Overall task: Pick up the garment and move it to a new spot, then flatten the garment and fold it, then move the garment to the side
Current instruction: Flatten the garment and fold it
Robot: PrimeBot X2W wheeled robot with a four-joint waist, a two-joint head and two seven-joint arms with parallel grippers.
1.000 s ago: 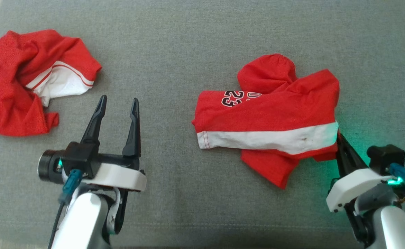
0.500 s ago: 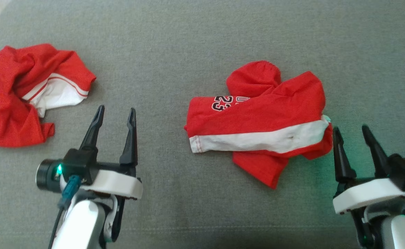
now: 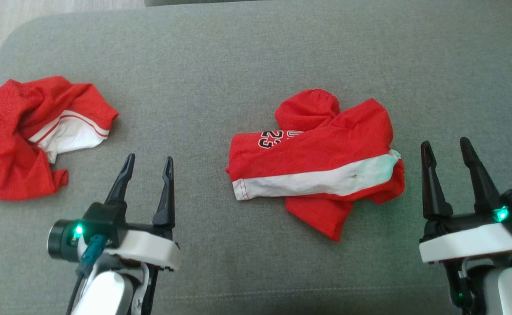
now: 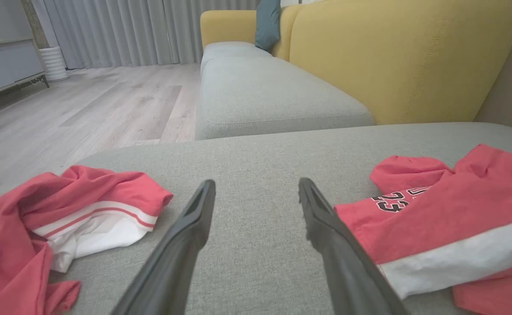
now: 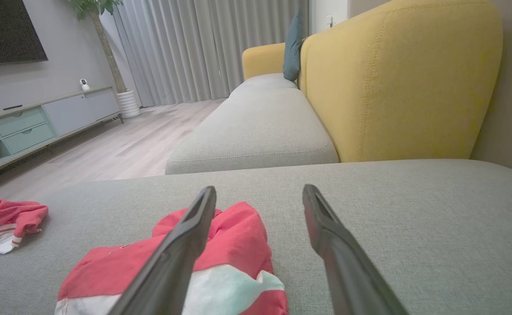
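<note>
A broad grey sofa seat [image 3: 256,57] carries everything here. Beyond it the wrist views show a yellow backrest [image 4: 391,57], a pale wooden floor [image 4: 107,100] and grey curtains. At the left of the right wrist view stands a low cabinet [image 5: 41,122] with drawers and open shelves, and what they hold cannot be told.

The folded garment [image 3: 317,162], red with a white band and a "23" print, lies right of centre in the head view. It is doubled over into a rough packet, with one red flap poking out at the bottom and a rounded piece at the top. A second red-and-white garment [image 3: 19,131] sits crumpled at the left edge, well apart from the first.

The right claw [image 3: 444,142] is at the lower right with its fingers spread and nothing between them, just beside the packet's right edge and clear of the cloth. The left claw [image 3: 149,158] is at the lower left, also spread and empty, over bare cushion between the two garments.

With both claws free and the packet lying on its own, the task is not yet finished: folded, but still to be moved to the side. The next move calls for pinching the packet through all its layers so that the fold does not fall open as it is carried.
</note>
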